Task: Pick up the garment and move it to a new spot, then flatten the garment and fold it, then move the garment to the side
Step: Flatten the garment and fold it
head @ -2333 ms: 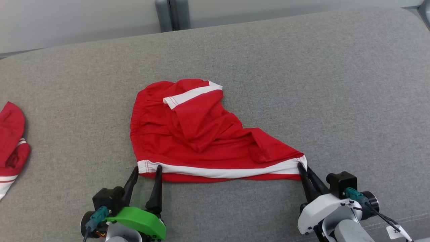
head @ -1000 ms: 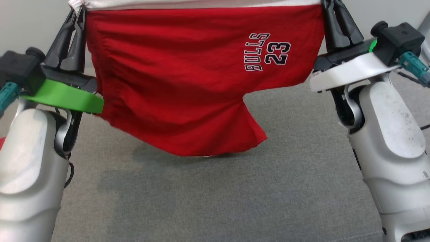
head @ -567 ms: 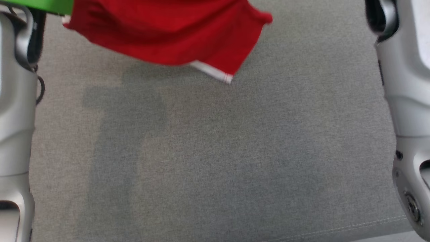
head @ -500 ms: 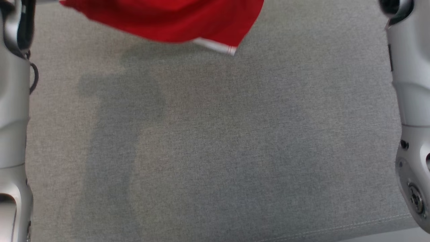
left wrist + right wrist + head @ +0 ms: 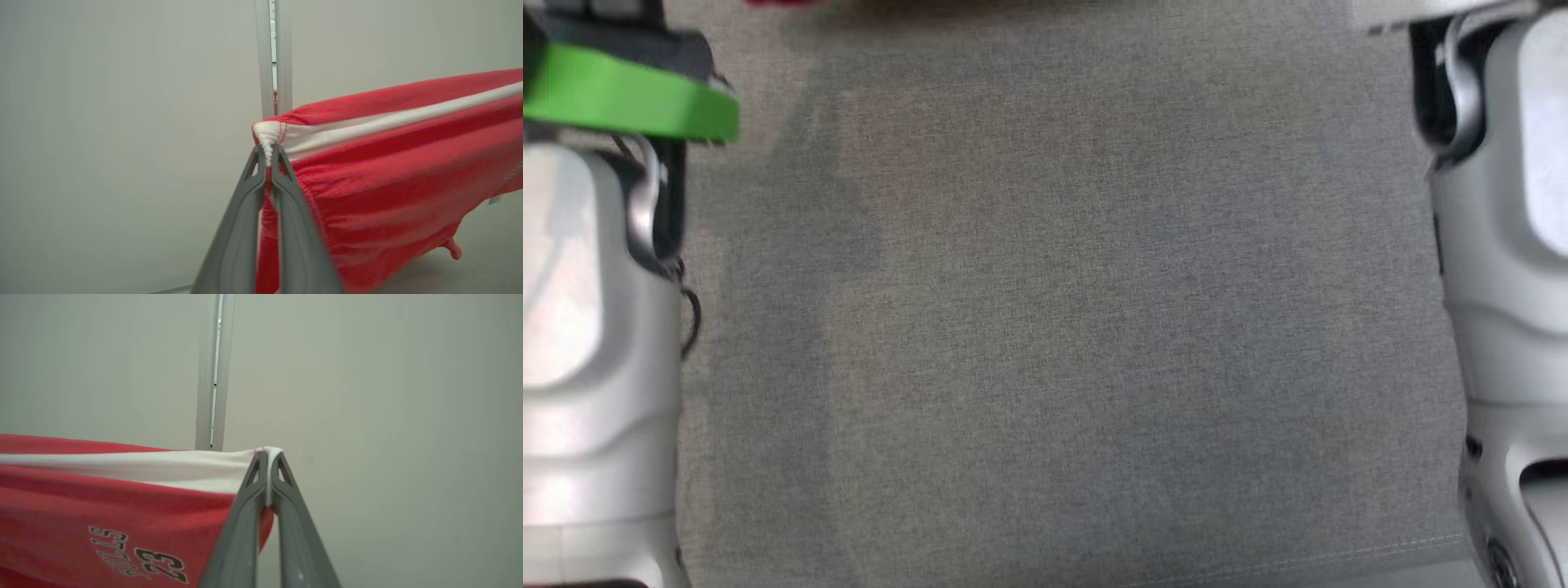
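Our left gripper (image 5: 268, 153) is clamped on one white-banded corner of the red Bulls shorts (image 5: 388, 171), our right gripper (image 5: 267, 457) on the other; the shorts hang stretched between them, above the grey cushion (image 5: 1054, 327). Each pinch is thin: a jerk could slip a corner free.

The head camera looks steeply down on the gray surface (image 5: 1054, 327), while both wrist cameras face the wall (image 5: 102, 122) and share the near garment (image 5: 388, 171).
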